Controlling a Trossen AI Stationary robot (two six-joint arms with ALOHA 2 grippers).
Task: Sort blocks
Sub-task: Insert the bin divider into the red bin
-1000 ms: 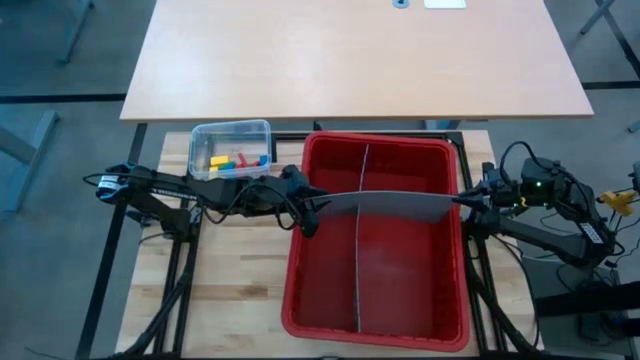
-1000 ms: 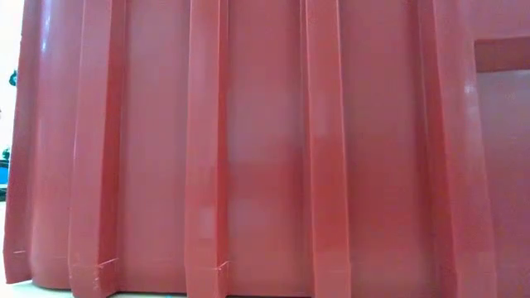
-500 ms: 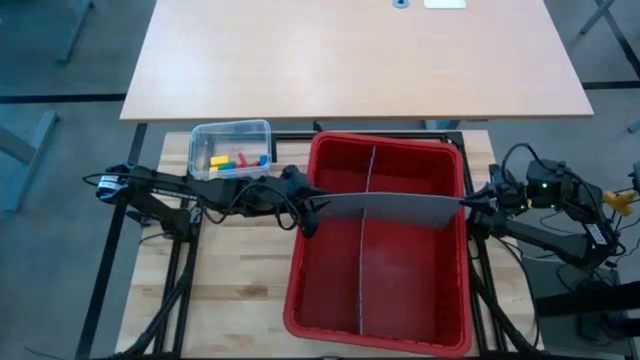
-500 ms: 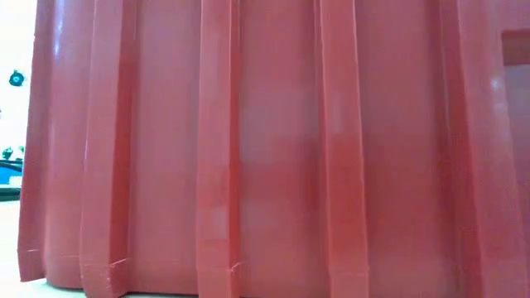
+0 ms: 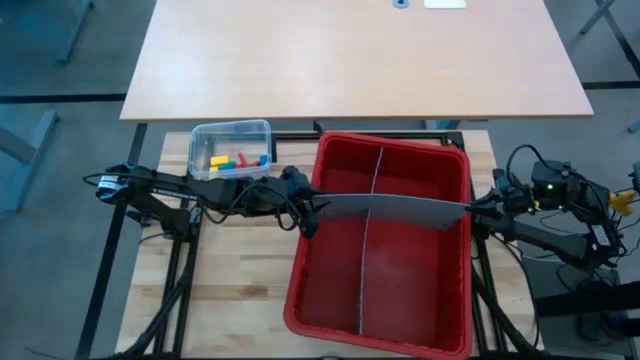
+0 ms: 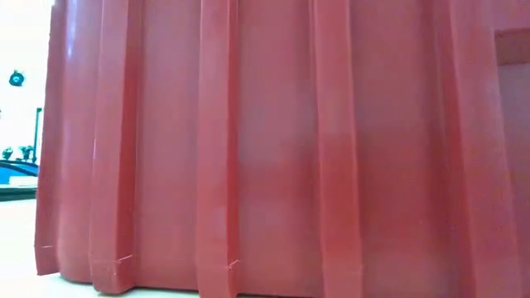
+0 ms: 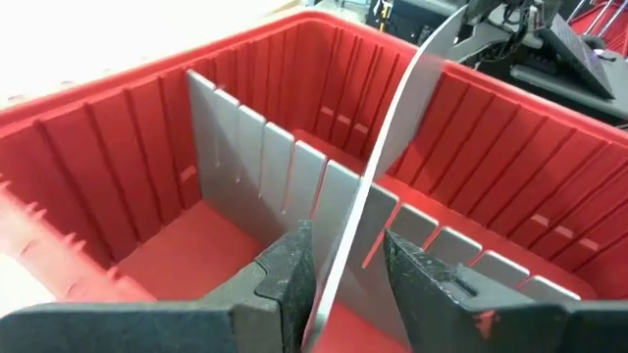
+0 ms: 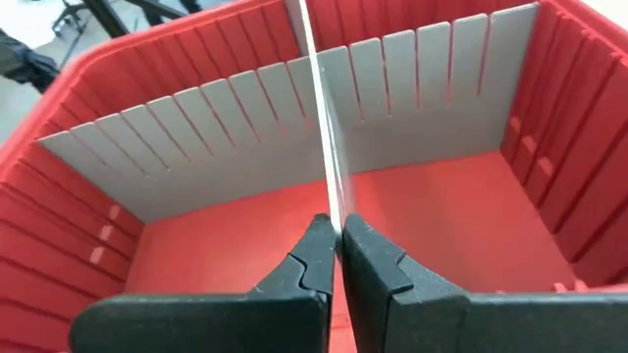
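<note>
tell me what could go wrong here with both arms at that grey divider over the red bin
The crosswise divider panel, pinched at one end by the right gripper and loose between the left gripper's open fingers, could bow, miss the slots of the lengthwise divider, or slip. Pushing may drag the red bin further.

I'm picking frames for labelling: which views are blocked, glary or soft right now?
Low view: the red bin wall fills the frame, with a blown-out white strip along one edge. Left wrist view: the near fingers look soft and the background above the bin is overexposed. High view: even light, blocks readable. Right wrist view: crisp on the grey divider.
</note>
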